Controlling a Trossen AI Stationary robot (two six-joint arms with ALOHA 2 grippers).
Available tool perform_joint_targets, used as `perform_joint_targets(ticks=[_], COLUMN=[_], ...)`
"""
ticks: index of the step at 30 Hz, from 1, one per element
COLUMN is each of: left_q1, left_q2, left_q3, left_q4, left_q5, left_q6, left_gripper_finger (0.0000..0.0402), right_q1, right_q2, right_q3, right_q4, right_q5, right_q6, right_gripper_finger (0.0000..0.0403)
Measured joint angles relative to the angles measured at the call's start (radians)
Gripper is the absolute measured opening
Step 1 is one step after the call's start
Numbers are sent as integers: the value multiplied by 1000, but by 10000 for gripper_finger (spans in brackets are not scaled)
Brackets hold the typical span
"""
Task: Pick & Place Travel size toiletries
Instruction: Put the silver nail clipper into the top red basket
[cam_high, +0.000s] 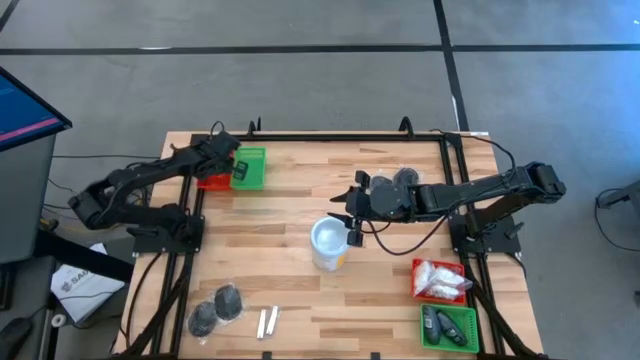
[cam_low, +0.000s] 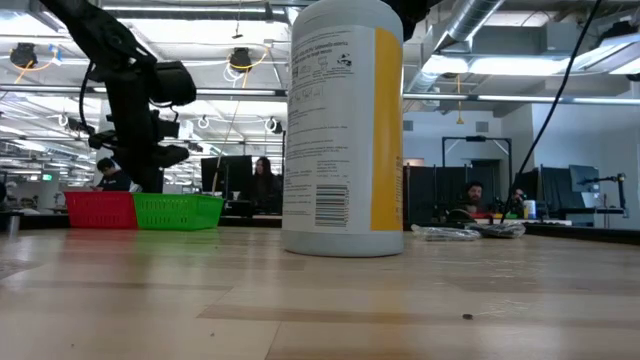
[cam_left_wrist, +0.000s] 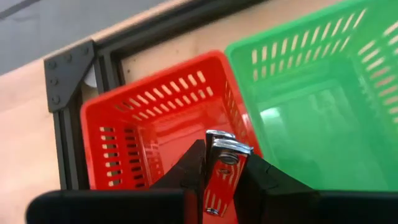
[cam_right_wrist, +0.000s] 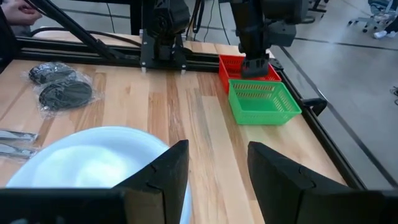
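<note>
My left gripper (cam_left_wrist: 221, 167) hovers over the red tray (cam_left_wrist: 149, 124) at the table's far left corner (cam_high: 228, 165), shut on slim silvery nail clippers. A green tray (cam_left_wrist: 323, 112) stands beside the red one. My right gripper (cam_right_wrist: 217, 168) is open at mid-table (cam_high: 352, 222), over the far right rim of the white cup (cam_high: 330, 243). Dark grey round pieces (cam_high: 215, 308) and two silvery nail clippers lie flat near the near left edge. More dark round pieces (cam_high: 395, 180) lie behind my right gripper. My left gripper pinches the silvery nail clippers between its two fingers (cam_left_wrist: 189, 171). The clippers' jaw end (cam_left_wrist: 227, 149) sticks out past the fingertips. The clippers are lifted clear above the red tray's floor. My right gripper: I cannot tell whether a finger (cam_right_wrist: 163, 174) touches the cup's rim (cam_right_wrist: 140, 140).
A second red tray (cam_high: 425, 292) with white sachets and a second green tray (cam_high: 430, 340) with dark pieces stand at the near right corner. A black frame (cam_high: 330, 137) runs along the far edge. People sit in the room beyond the table.
</note>
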Motion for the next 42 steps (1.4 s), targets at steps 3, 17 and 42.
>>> perform_joint_targets(ticks=[3,17,42], left_q1=[0,2,-56], left_q2=[19,20,-123], left_q3=[0,0,-1], left_q4=[0,-42,-43], left_q5=[0,21,67], left_q6=[-1,-47,35], left_gripper_finger=[38,49,81], right_q1=[1,1,-1], right_q2=[0,0,0], right_q3=[0,0,0], right_q4=[0,-15,-14], right_q5=[0,0,0], right_q6=[2,3,2], right_gripper_finger=[154,154,154])
